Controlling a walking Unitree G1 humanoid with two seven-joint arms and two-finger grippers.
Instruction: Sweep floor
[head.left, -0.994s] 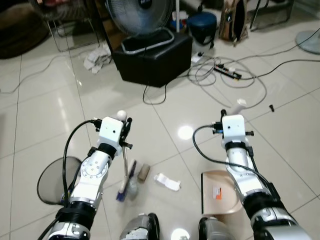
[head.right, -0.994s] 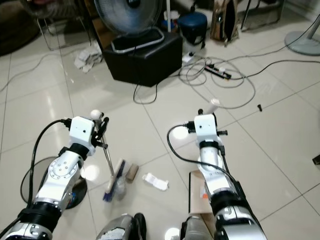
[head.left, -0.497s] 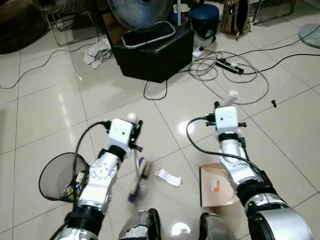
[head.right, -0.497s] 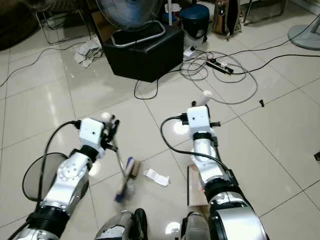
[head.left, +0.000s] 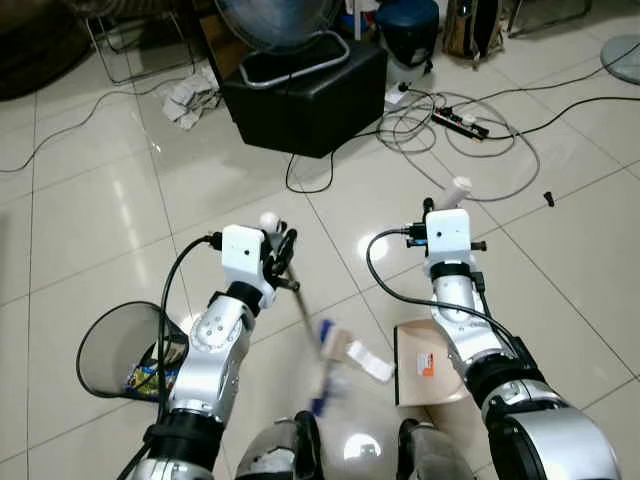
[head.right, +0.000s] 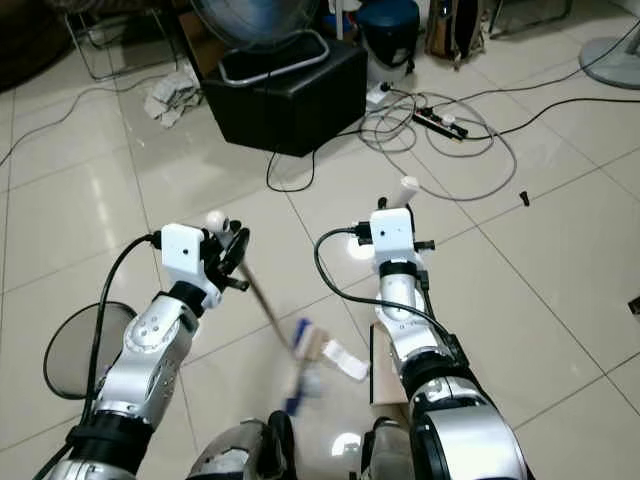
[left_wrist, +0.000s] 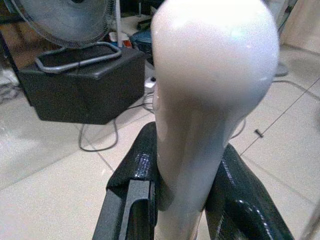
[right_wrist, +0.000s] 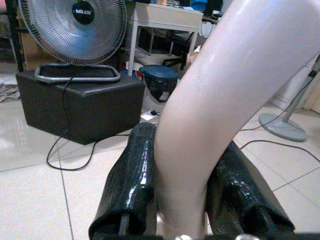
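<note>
Just left of the dustpan, in the left eye view, one crumpled paper scrap lies on the tiled floor with the brush head pressed against its far side. The brush's long handle slants up and away from the dustpan to the left gripper, so the sweep runs rightward into the pan. One mesh bin sits well left of the dustpan.

In the right eye view, the right gripper grips the dustpan's pale handle; the brush head is blurred (likely mid-stroke).

In the left wrist view both black fingers clamp the brush's white knob.

In the right wrist view the fingers squeeze the dustpan handle.
</note>
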